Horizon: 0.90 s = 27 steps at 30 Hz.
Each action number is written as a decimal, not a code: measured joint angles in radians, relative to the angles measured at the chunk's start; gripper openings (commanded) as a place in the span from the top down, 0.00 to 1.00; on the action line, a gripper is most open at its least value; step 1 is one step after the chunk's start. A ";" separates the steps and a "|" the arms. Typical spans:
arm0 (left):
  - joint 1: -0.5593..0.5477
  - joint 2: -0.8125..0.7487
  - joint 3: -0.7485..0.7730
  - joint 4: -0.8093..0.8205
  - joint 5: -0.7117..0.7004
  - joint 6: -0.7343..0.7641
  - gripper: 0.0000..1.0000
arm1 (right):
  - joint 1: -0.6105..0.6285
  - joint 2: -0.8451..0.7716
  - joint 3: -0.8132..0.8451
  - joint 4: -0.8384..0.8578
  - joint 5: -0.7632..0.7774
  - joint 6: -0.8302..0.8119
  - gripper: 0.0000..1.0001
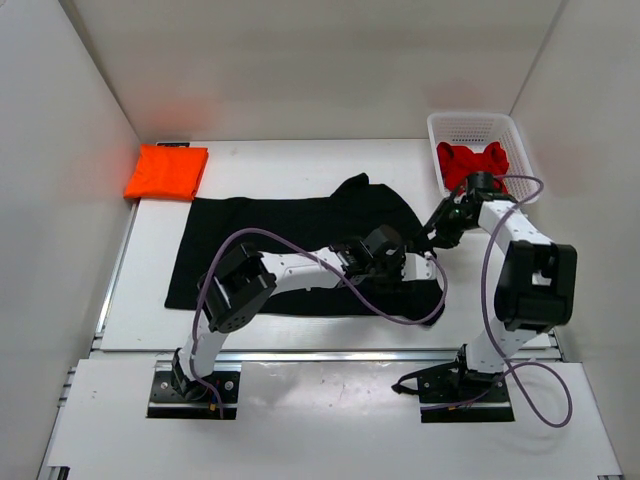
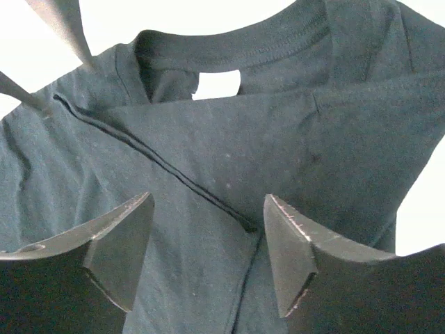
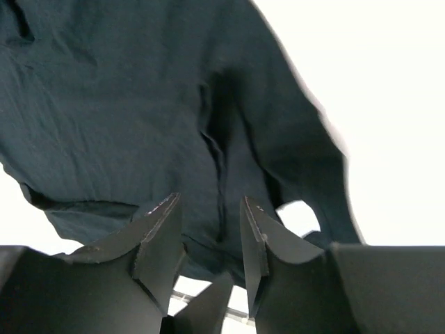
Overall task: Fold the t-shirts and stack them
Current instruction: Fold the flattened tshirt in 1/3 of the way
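A black t-shirt (image 1: 260, 230) lies spread across the middle of the table, its right part bunched and folded over. My left gripper (image 1: 398, 262) hovers open over that right end; in the left wrist view its fingers (image 2: 208, 202) stand wide apart above the black cloth (image 2: 243, 132), with the collar (image 2: 229, 43) beyond. Just right of it, my right gripper (image 1: 432, 238) points at the same end, jaws (image 3: 210, 200) apart, black cloth (image 3: 118, 90) ahead. A folded orange t-shirt (image 1: 166, 171) sits at the back left. A crumpled red t-shirt (image 1: 472, 164) lies in the basket.
The white mesh basket (image 1: 478, 125) stands at the back right corner, close behind my right arm. White walls enclose the table on three sides. A purple cable loops from my left arm over the shirt's near right part.
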 measured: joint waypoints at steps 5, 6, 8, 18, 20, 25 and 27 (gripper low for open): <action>0.021 0.011 0.058 -0.088 0.042 -0.010 0.30 | -0.057 -0.103 -0.111 0.014 -0.018 0.014 0.64; 0.028 0.011 0.064 -0.109 0.058 -0.010 0.30 | -0.065 -0.116 -0.126 0.016 -0.021 0.015 0.64; 0.038 0.012 0.080 -0.166 0.087 -0.008 0.30 | -0.071 -0.130 -0.148 0.022 -0.024 0.017 0.65; 0.027 0.062 0.152 -0.284 0.104 -0.006 0.31 | -0.060 -0.140 -0.159 0.035 -0.034 0.013 0.67; 0.026 0.076 0.156 -0.300 0.101 -0.006 0.30 | -0.060 -0.147 -0.161 0.035 -0.035 0.013 0.67; 0.035 0.082 0.158 -0.314 0.079 -0.011 0.38 | -0.060 -0.154 -0.169 0.038 -0.035 0.012 0.67; 0.040 0.083 0.164 -0.314 0.068 -0.013 0.46 | -0.056 -0.154 -0.174 0.037 -0.036 0.012 0.68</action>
